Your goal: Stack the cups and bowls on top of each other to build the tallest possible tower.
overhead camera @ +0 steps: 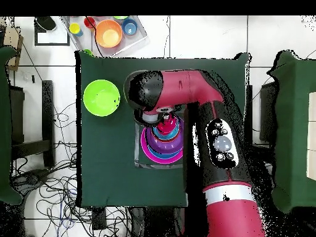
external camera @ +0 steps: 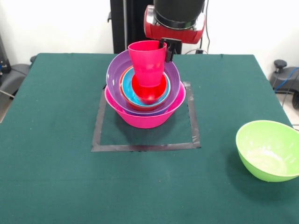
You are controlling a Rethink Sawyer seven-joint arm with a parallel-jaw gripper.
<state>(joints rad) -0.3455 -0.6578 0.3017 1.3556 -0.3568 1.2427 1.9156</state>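
Observation:
The tower stands inside a grey tape square (external camera: 145,147). Its base is the large pink bowl (external camera: 145,119), which holds the purple bowl (external camera: 116,70). Nested in that are an orange-red rimmed bowl (external camera: 123,91), a blue bowl (external camera: 134,96) and a red cup (external camera: 149,92). The pink-red cup (external camera: 147,60) is held upright above the red cup. My gripper (external camera: 168,50) holds the far right edge of this cup's rim. From overhead the arm covers only part of the tower (overhead camera: 162,143). The large lime green bowl (external camera: 268,149) lies apart near the table's edge.
Overhead, a tray (overhead camera: 141,38) off the table holds an orange bowl (overhead camera: 108,33), a blue bowl (overhead camera: 129,26) and small coloured pieces. The lime green bowl (overhead camera: 102,97) sits near that corner. Chairs and cables surround the green table (external camera: 56,177).

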